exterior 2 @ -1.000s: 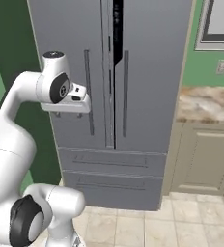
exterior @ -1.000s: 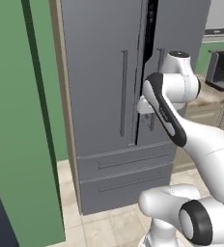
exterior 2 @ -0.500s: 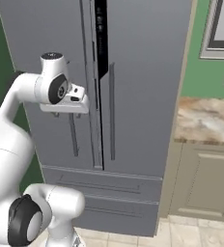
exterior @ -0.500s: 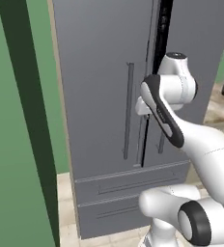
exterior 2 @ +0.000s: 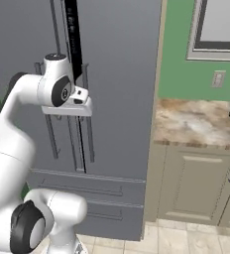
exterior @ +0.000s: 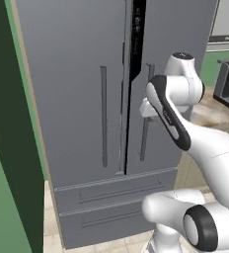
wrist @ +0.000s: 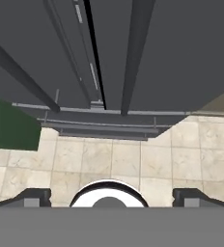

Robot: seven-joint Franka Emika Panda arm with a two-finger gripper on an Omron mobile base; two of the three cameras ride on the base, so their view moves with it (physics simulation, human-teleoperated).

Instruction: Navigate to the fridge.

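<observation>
the fridge [exterior: 87,123] stands directly ahead of the base and takes up most of what the base cameras see, so the drive toward it looks close to finished; what remains, as a judgement, is a short last approach or simply stopping square to the doors without letting the raised arm meet them. it is a tall grey french-door unit whose top runs out of frame, with two long vertical bar handles either side of the door seam, a black centre strip above the seam, and two wide drawers stacked below the doors. a dark green wall lies to the fridge's left, and to its right a beige cabinet [exterior 2: 196,183] carries a mottled stone counter [exterior 2: 196,124], with a wall outlet [exterior 2: 217,78] above that counter on the green wall. the arm is folded up in front of the fridge, the wrist near the handles at door height, and the gripper [wrist: 112,197] looks down along the door fronts to the pale tiled floor [wrist: 133,164] at the fridge's foot. its two finger tips sit far apart at the edges of the hand view with nothing between them, so the jaws are spread wide and empty.
</observation>
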